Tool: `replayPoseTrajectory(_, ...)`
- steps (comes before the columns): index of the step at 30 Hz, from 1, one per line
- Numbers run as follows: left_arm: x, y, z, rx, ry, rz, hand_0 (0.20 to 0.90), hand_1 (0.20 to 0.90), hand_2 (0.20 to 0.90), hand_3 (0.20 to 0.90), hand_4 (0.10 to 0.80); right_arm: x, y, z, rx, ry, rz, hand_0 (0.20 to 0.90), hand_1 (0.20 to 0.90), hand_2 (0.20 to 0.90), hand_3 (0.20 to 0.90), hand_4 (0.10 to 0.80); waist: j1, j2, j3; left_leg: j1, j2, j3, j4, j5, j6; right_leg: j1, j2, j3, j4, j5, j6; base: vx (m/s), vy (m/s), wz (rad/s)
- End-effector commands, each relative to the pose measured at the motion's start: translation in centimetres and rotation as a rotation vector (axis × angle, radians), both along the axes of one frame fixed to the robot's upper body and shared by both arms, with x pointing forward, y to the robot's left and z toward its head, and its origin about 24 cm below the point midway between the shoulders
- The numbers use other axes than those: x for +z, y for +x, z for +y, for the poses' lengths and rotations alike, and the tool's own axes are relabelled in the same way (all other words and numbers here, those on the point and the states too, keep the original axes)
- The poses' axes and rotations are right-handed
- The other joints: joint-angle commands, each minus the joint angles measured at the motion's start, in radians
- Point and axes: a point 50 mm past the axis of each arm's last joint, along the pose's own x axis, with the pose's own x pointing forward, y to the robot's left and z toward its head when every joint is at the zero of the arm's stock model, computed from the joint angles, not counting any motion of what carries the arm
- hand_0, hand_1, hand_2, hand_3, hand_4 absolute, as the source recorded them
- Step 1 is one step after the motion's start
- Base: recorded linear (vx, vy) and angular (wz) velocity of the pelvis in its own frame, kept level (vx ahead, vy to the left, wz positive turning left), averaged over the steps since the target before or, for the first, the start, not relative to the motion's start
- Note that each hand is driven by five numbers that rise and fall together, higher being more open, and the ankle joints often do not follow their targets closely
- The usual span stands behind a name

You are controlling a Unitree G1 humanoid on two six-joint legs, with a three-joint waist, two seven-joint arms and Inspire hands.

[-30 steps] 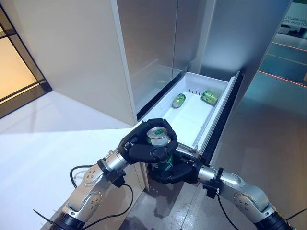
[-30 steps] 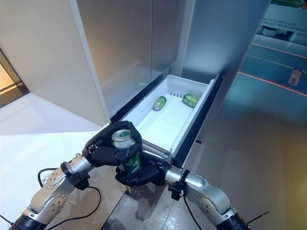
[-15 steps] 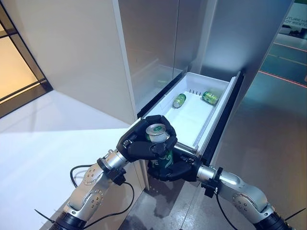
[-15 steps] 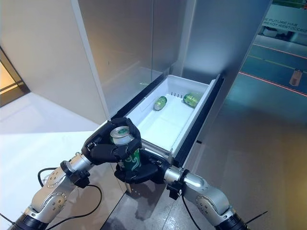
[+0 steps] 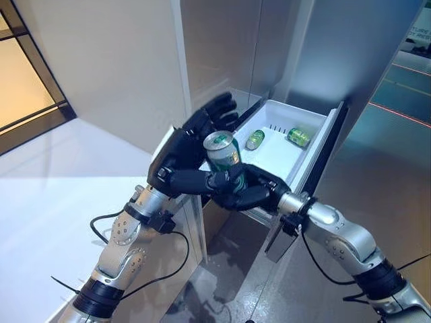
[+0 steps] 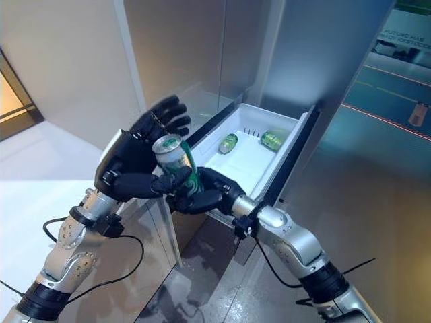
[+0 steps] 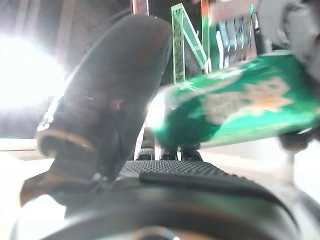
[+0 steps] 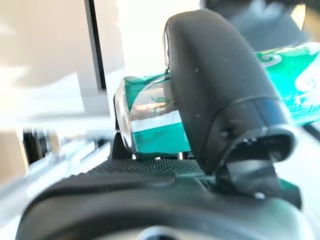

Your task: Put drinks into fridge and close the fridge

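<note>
A green can stands upright in my right hand, whose fingers curl round its lower half; it also shows in the right wrist view under the thumb. My left hand is open behind the can, its fingers spread straight and its palm close to the can, which shows in the left wrist view. Both hands are held up in front of the open white fridge drawer. Two green cans lie on their sides at the drawer's far end.
The tall grey fridge rises behind the drawer, whose dark front panel juts out to the right. A white surface lies to the left. Grey floor with a red line lies to the right.
Both hands have risen with the can. My left hand has opened and come off the can's top, leaving it in my right hand. The camera has shifted.
</note>
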Motion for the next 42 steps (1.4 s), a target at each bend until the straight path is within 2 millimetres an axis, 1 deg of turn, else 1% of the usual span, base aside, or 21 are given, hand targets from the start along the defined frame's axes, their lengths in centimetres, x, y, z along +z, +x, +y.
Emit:
replayPoseTrajectory(1, 7.3, -1.5, -2.0, -0.097, -0.098, -0.454, 0.9, 0.9, 0.9, 0.9, 0.8, 9.7, 4.0, -4.8, -0.344, 0.073, -0.371, 0.3, 0.3, 0.3, 0.2, 0.1, 0.027, -0.014, -0.071, 0.008, -0.041, -0.1, 0.014, -0.06, 0.018, 0.006, 0.041, -0.02, 0.065, -0.068, -0.011, 0.033, -0.001, 0.09)
replayPoseTrajectory(4, 7.7, -1.0, -2.3, -0.106, -0.097, -0.43, 0.9, 0.9, 0.9, 0.9, 0.8, 11.1, 5.0, -5.8, -0.422, 0.066, -0.396, 0.3, 0.3, 0.3, 0.2, 0.1, 0.035, -0.015, -0.074, 0.009, -0.041, -0.109, 0.015, -0.061, 0.016, 0.01, 0.042, -0.023, 0.066, -0.071, -0.013, 0.049, -0.005, 0.16)
replayPoseTrajectory(6, 7.6, -0.4, -2.6, -0.119, -0.1, -0.381, 0.9, 0.9, 0.9, 0.9, 0.8, 12.2, 5.6, -6.8, -0.487, 0.041, -0.427, 0.3, 0.3, 0.3, 0.2, 0.1, 0.042, -0.015, -0.074, 0.009, -0.042, -0.116, 0.015, -0.061, 0.015, 0.012, 0.042, -0.027, 0.067, -0.072, -0.013, 0.049, -0.003, 0.24)
replayPoseTrajectory(9, 7.0, 0.7, -3.0, -0.125, -0.096, -0.287, 0.9, 0.9, 0.9, 0.9, 0.8, 13.9, 6.6, -8.5, -0.588, -0.016, -0.46, 0.3, 0.3, 0.3, 0.2, 0.1, 0.054, -0.016, -0.073, 0.01, -0.042, -0.126, 0.015, -0.06, 0.011, 0.017, 0.041, -0.035, 0.067, -0.075, -0.015, 0.054, 0.001, 0.05)
replayPoseTrajectory(11, 6.1, 1.5, -3.3, -0.137, -0.086, -0.207, 0.9, 0.9, 0.9, 0.9, 0.8, 15.3, 7.2, -10.0, -0.662, -0.079, -0.491, 0.3, 0.3, 0.3, 0.2, 0.1, 0.067, -0.017, -0.072, 0.008, -0.043, -0.136, 0.015, -0.059, 0.01, 0.021, 0.041, -0.042, 0.066, -0.077, -0.015, 0.055, 0.001, 0.02)
replayPoseTrajectory(13, 5.3, 2.0, -3.5, -0.166, -0.081, -0.125, 0.9, 0.9, 0.9, 0.9, 0.8, 16.0, 7.5, -11.0, -0.71, -0.14, -0.51, 0.3, 0.3, 0.3, 0.2, 0.1, 0.077, -0.018, -0.071, 0.006, -0.044, -0.143, 0.014, -0.056, 0.008, 0.024, 0.04, -0.049, 0.063, -0.077, -0.016, 0.07, 0.005, 0.11)
replayPoseTrajectory(14, 4.0, 2.4, -3.9, -0.209, -0.078, -0.029, 0.9, 0.9, 0.9, 0.9, 0.8, 16.7, 7.7, -11.9, -0.75, -0.18, -0.514, 0.3, 0.3, 0.3, 0.2, 0.1, 0.091, -0.019, -0.068, 0.004, -0.045, -0.149, 0.016, -0.052, 0.006, 0.027, 0.037, -0.059, 0.063, -0.076, -0.016, 0.109, 0.008, 0.24)
replayPoseTrajectory(16, 2.1, 2.8, -4.4, -0.265, -0.06, 0.118, 0.9, 0.9, 0.9, 0.9, 0.8, 16.9, 7.9, -12.7, -0.778, -0.22, -0.507, 0.3, 0.3, 0.3, 0.2, 0.1, 0.104, -0.017, -0.065, 0.002, -0.045, -0.157, 0.019, -0.05, 0.004, 0.028, 0.034, -0.07, 0.066, -0.078, -0.015, 0.113, 0.006, 0.22)
replayPoseTrajectory(18, -0.6, 2.6, -5.0, -0.333, -0.045, 0.295, 0.9, 0.9, 0.9, 0.9, 0.8, 17.0, 8.1, -13.4, -0.812, -0.26, -0.494, 0.3, 0.3, 0.3, 0.2, 0.1, 0.119, -0.015, -0.055, -0.004, -0.046, -0.167, 0.032, -0.05, 0.002, 0.029, 0.03, -0.081, 0.074, -0.08, -0.017, 0.111, 0.012, 0.17)
replayPoseTrajectory(19, -2.2, 2.3, -5.4, -0.372, -0.024, 0.374, 0.9, 0.9, 0.9, 0.9, 0.8, 17.0, 8.1, -13.9, -0.83, -0.289, -0.487, 0.3, 0.3, 0.3, 0.2, 0.1, 0.129, -0.013, -0.048, -0.009, -0.048, -0.174, 0.038, -0.05, 0.003, 0.028, 0.028, -0.088, 0.078, -0.081, -0.018, 0.101, 0.016, 0.22)
replayPoseTrajectory(21, -4.4, 1.5, -5.9, -0.437, -0.01, 0.501, 0.9, 0.9, 0.9, 0.9, 0.8, 17.1, 8.1, -14.5, -0.855, -0.32, -0.478, 0.3, 0.3, 0.3, 0.2, 0.1, 0.138, -0.009, -0.038, -0.017, -0.05, -0.183, 0.048, -0.049, 0.004, 0.025, 0.026, -0.096, 0.084, -0.082, -0.018, 0.072, 0.016, 0.24)
replayPoseTrajectory(22, -6.4, 0.6, -6.3, -0.49, -0.022, 0.627, 0.9, 0.9, 0.9, 0.9, 0.8, 17.2, 8.0, -15.3, -0.882, -0.347, -0.468, 0.3, 0.3, 0.3, 0.2, 0.1, 0.149, -0.004, -0.028, -0.029, -0.051, -0.19, 0.057, -0.047, 0.004, 0.018, 0.024, -0.102, 0.09, -0.084, -0.019, 0.07, 0.015, 0.27)
replayPoseTrajectory(25, -9.8, -1.3, -6.0, -0.551, -0.014, 0.806, 0.9, 0.9, 0.9, 0.9, 0.8, 17.8, 7.5, -17.4, -0.95, -0.403, -0.459, 0.3, 0.3, 0.3, 0.2, 0.1, 0.17, 0.011, 0.009, -0.06, -0.053, -0.208, 0.072, -0.049, 0.004, -0.005, 0.021, -0.115, 0.106, -0.094, -0.022, -0.014, 0.005, 0.26)
replayPoseTrajectory(28, -12.4, -2.9, -4.9, -0.547, 0.046, 0.901, 0.9, 0.9, 0.9, 0.9, 0.8, 18.5, 6.8, -19.5, -1.007, -0.432, -0.441, 0.3, 0.3, 0.3, 0.2, 0.1, 0.189, 0.025, 0.049, -0.115, -0.058, -0.225, 0.093, -0.039, 0.006, -0.05, 0.019, -0.125, 0.125, -0.095, -0.026, -0.105, -0.013, 0.36)
replayPoseTrajectory(29, -12.9, -3.2, -4.5, -0.532, 0.062, 0.921, 0.9, 0.9, 0.9, 0.9, 0.8, 18.6, 6.6, -19.9, -1.017, -0.441, -0.435, 0.3, 0.3, 0.3, 0.2, 0.1, 0.192, 0.029, 0.058, -0.127, -0.059, -0.229, 0.097, -0.037, 0.006, -0.06, 0.019, -0.126, 0.13, -0.095, -0.028, -0.101, -0.028, 0.43)
replayPoseTrajectory(31, -14.7, -4.2, -3.7, -0.526, 0.107, 0.982, 0.9, 0.9, 0.9, 0.9, 0.8, 18.4, 6.2, -21.2, -1.042, -0.469, -0.406, 0.3, 0.3, 0.3, 0.2, 0.1, 0.202, 0.04, 0.089, -0.15, -0.061, -0.238, 0.105, -0.031, 0.007, -0.079, 0.019, -0.131, 0.139, -0.096, -0.033, -0.061, -0.032, 0.38)
replayPoseTrajectory(33, -16.4, -5.0, -3.0, -0.514, 0.145, 1.038, 0.9, 0.9, 0.9, 0.9, 0.8, 17.7, 6.0, -21.9, -1.046, -0.503, -0.368, 0.3, 0.3, 0.3, 0.2, 0.1, 0.206, 0.046, 0.115, -0.166, -0.06, -0.241, 0.109, -0.026, 0.007, -0.093, 0.02, -0.133, 0.145, -0.094, -0.035, -0.031, -0.036, 0.23)
replayPoseTrajectory(35, -17.2, -5.4, -2.7, -0.498, 0.181, 1.053, 0.9, 0.9, 0.9, 0.9, 0.8, 17.2, 6.0, -22.2, -1.043, -0.526, -0.338, 0.3, 0.3, 0.3, 0.2, 0.1, 0.208, 0.048, 0.126, -0.174, -0.06, -0.243, 0.112, -0.024, 0.007, -0.099, 0.021, -0.134, 0.146, -0.095, -0.038, -0.016, -0.031, 0.22)
replayPoseTrajectory(36, -18.4, -5.8, -2.2, -0.476, 0.215, 1.076, 0.9, 0.9, 0.9, 0.9, 0.8, 16.4, 6.0, -22.6, -1.04, -0.56, -0.304, 0.3, 0.3, 0.3, 0.2, 0.1, 0.21, 0.052, 0.145, -0.189, -0.059, -0.243, 0.116, -0.023, 0.007, -0.112, 0.021, -0.134, 0.15, -0.095, -0.04, -0.041, -0.042, 0.11)
replayPoseTrajectory(39, -20.3, -6.0, -1.1, -0.38, 0.275, 1.102, 0.9, 0.9, 0.9, 0.9, 0.8, 15.1, 6.1, -23.0, -1.03, -0.593, -0.243, 0.3, 0.3, 0.3, 0.2, 0.1, 0.211, 0.059, 0.178, -0.218, -0.058, -0.24, 0.131, -0.022, 0.008, -0.137, 0.022, -0.131, 0.16, -0.095, -0.043, -0.064, -0.039, 0.03)
replayPoseTrajectory(42, -21.7, -5.8, 0.2, -0.258, 0.378, 1.096, 0.9, 0.9, 0.9, 0.9, 0.8, 14.1, 6.1, -23.2, -1.029, -0.599, -0.198, 0.3, 0.3, 0.3, 0.2, 0.1, 0.213, 0.064, 0.212, -0.249, -0.059, -0.237, 0.145, -0.019, 0.008, -0.163, 0.023, -0.131, 0.165, -0.092, -0.046, -0.077, -0.038, 0.01)
